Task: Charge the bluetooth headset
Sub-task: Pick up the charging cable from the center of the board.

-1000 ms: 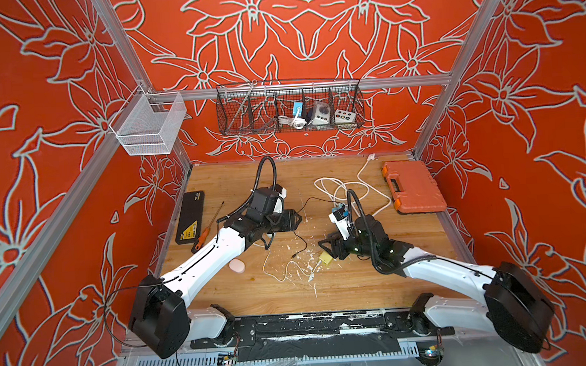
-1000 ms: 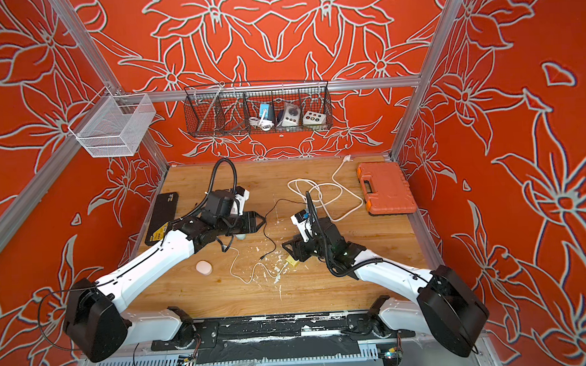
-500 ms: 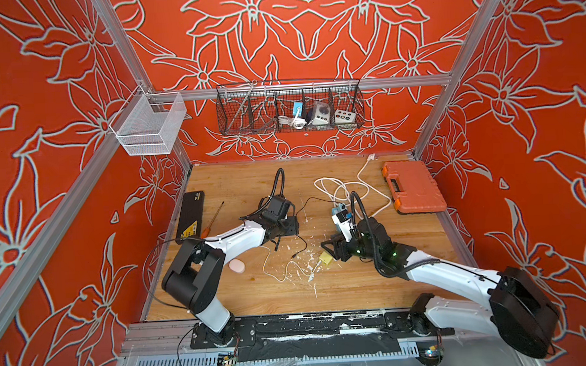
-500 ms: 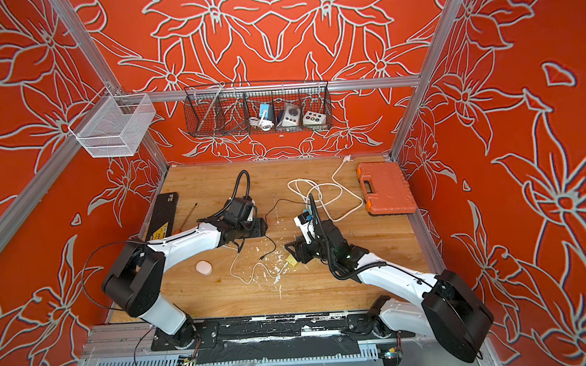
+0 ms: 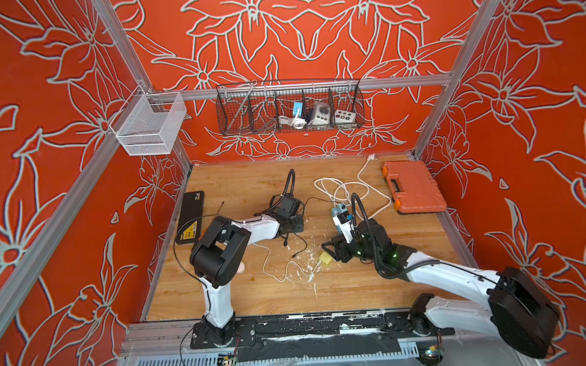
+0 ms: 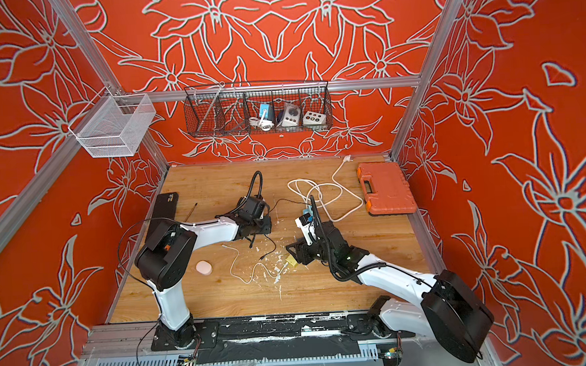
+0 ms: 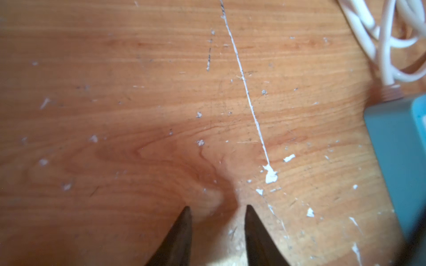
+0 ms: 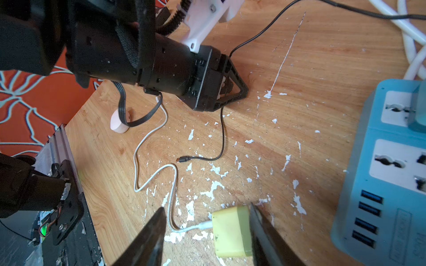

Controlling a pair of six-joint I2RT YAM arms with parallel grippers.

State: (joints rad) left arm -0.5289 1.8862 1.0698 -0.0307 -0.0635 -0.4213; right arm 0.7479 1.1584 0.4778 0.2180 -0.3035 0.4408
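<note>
Orange walls with white flower outlines enclose a scuffed wooden tabletop (image 5: 359, 290) flecked with white paint chips.

The right gripper (image 8: 206, 206) is low over the wood with its jaws apart around a yellow USB charger block (image 8: 230, 230). One finger touches the block's side, while a clear gap remains on the other side. A thin white cable (image 8: 138, 161) runs from the block in loose bends across the table. Just beside this gripper lies a blue power strip (image 8: 380, 184) with sockets and a row of USB ports, its thick white cord (image 5: 350, 191) looped behind it.

The left gripper (image 7: 216, 207) hovers close to the wood, its jaws narrowly parted with only bare table showing between the tips. A thin black cable (image 8: 222, 138) comes out from beneath it and ends in a loose small plug (image 8: 182, 159) on the table.

The pale pink headset case (image 6: 203, 267) sits on the table near the front, beside the left arm's elbow and well apart from both grippers. In a top view the white cable's free end lies near it without touching.

Farther out, an orange tool case (image 5: 412, 188) lies at the right edge and a flat black box (image 5: 192, 216) at the left. A black wire basket (image 5: 290, 125) hangs on the back wall.
</note>
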